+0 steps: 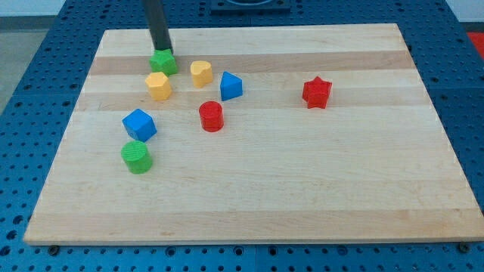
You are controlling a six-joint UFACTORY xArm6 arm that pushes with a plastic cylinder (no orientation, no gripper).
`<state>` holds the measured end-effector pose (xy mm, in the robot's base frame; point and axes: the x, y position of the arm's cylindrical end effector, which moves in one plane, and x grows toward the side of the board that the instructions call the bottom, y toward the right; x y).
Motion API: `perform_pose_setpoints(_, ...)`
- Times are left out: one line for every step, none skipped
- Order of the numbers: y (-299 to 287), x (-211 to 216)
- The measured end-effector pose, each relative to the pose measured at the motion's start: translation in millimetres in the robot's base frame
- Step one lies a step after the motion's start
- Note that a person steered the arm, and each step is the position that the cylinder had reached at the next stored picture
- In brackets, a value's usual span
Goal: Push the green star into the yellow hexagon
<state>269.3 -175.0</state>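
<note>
One tool tip (162,50) touching green star (163,62), top side.

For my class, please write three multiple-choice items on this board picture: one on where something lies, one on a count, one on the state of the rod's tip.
1. Where does the red star lie?
A. alone toward the view's right
B. beside the green cylinder
C. at the view's bottom edge

2. How many blocks are on the wooden board?
A. six
B. eight
C. ten

3. What is my tip doing?
A. resting far from every block
B. touching the red cylinder
C. sitting at the upper side of the green star

Answers:
1 A, since it stands apart from the cluster on the view's left.
2 B: two green, two yellow, two blue, two red.
3 C: the rod's end meets the green star, with the yellow hexagon just below.
</note>
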Motion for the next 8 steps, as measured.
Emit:
perform_pose_setpoints(-16.4, 17.4)
perform_pose_setpoints(-30.0, 35.7)
perform_pose_setpoints(-33.4, 42.1)
perform_pose_setpoints(-33.4, 33.9)
perform_pose_setpoints(-33.4, 6.1)
perform_pose_setpoints(-33.3, -22.3)
perform_pose_setpoints(-20.5, -21.6)
perform_pose_setpoints(1.7, -4.4)
